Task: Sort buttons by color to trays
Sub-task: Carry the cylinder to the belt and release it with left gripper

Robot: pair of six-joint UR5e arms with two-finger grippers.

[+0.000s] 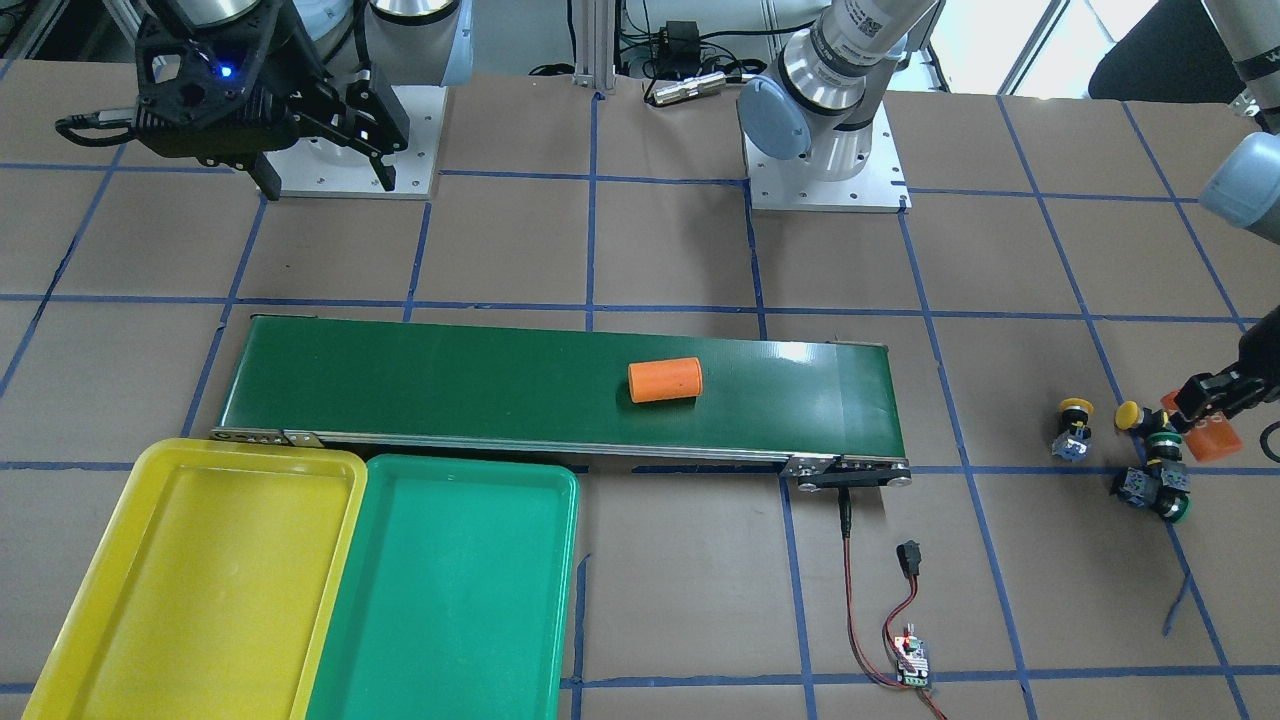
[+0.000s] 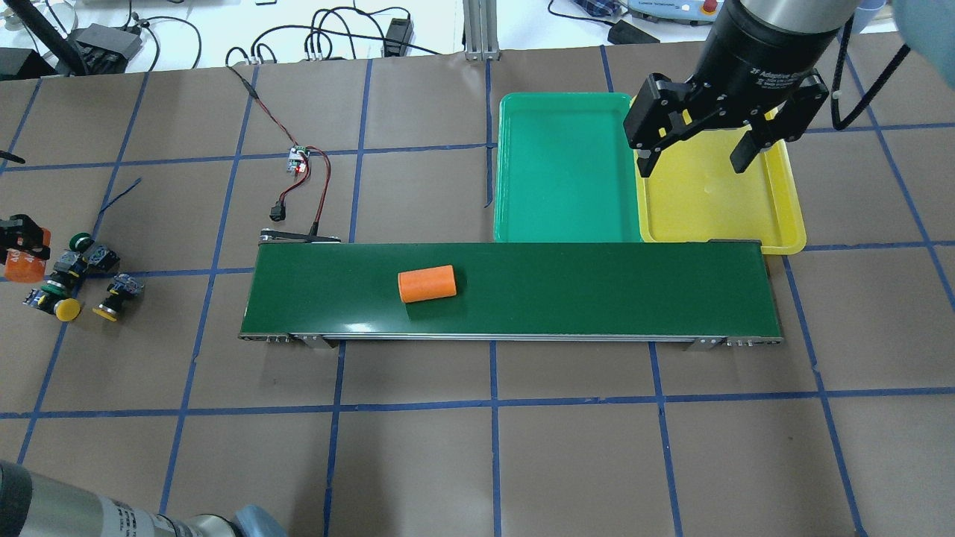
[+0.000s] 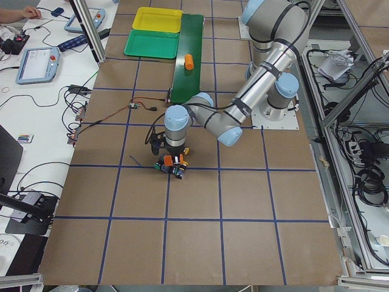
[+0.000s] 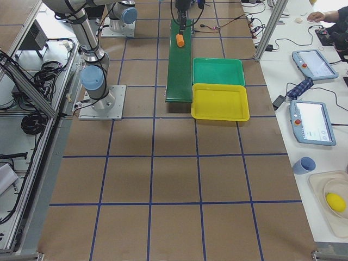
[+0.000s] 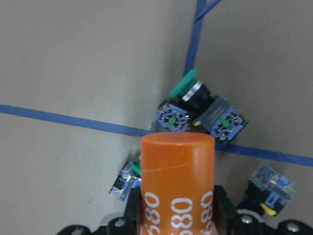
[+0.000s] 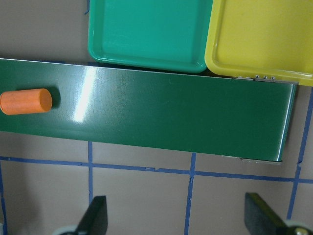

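Orange cylinder (image 5: 177, 186) clamped in left jaws beside buttons (image 5: 185, 87)

Seen from the robot, two trays (image 2: 568, 179) lie side by side beyond the belt (image 2: 597, 291), at its right end — a cylinder (image 2: 427, 284) rests on the belt, left of middle. Well left, buttons (image 2: 119, 291) cluster on the surface (image 2: 567, 447).

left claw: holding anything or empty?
Holding. The left claw is shut on an orange cylinder, with the digits 680 showing in the wrist view. It is not a button: the buttons lie on the table beside it.
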